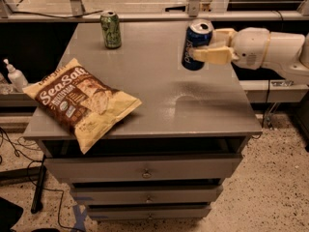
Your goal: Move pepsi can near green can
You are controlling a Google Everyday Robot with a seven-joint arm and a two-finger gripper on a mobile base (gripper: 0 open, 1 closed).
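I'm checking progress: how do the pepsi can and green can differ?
The pepsi can is blue, the green can green. The hand holds the pepsi can tilted above the table's right side; the green can stands upright at the far left. Both look equal in size.

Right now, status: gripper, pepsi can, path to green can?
Gripper shut on pepsi can, held above table's right side. Green can upright, back left. Chip bag front left, off the path.

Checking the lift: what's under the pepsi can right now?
Bare grey tabletop and the can's shadow; the pepsi can hangs above it in the gripper. Its underside faces away, unseen.
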